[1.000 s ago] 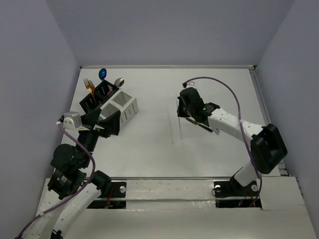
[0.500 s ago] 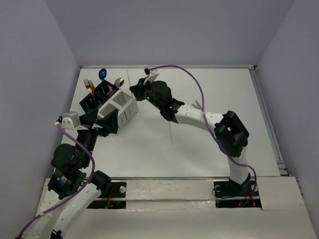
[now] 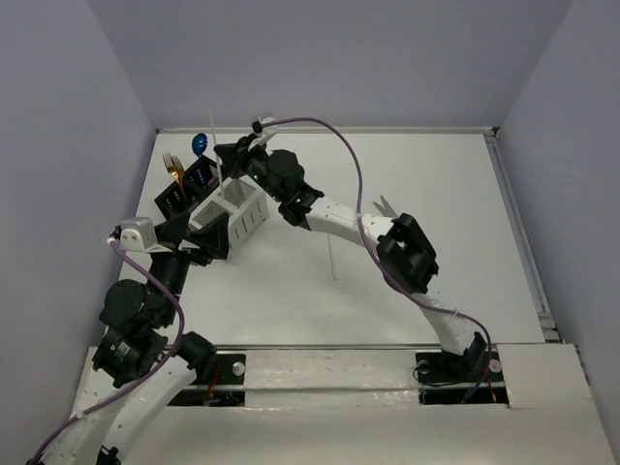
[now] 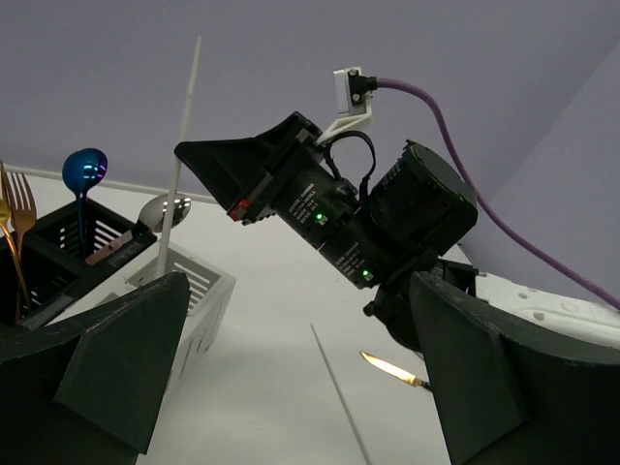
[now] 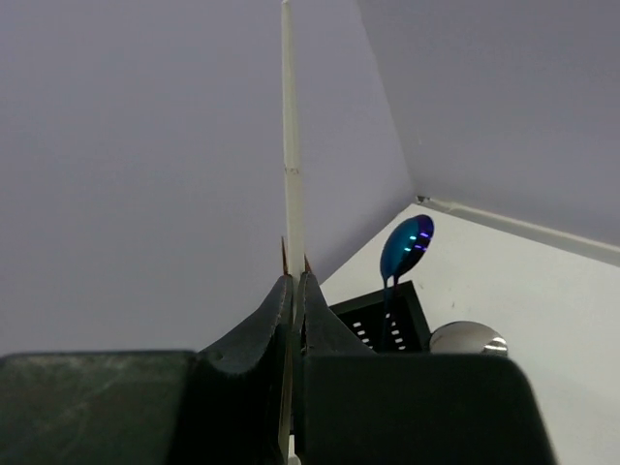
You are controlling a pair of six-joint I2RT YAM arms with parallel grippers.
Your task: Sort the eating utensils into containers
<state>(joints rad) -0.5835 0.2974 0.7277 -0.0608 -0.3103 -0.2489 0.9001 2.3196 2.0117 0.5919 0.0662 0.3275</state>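
1. The left arm is folded close to its base. Its tool gapes wide, just short of the caddies.
2. A loose chopstick and a knife lie mid-worktop.
3. The right arm stretches far-left. Its tool pinches a chopstick upright, lower end at the white caddy.
4. The black caddy holds a blue spoon, two forks and a silver spoon.

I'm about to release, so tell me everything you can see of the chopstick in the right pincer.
The chopstick is a slim white stick, plastic-looking. It stands nearly upright, clamped in the right pincer, top end free, lower end down at the white caddy; its bottom tip is hidden.
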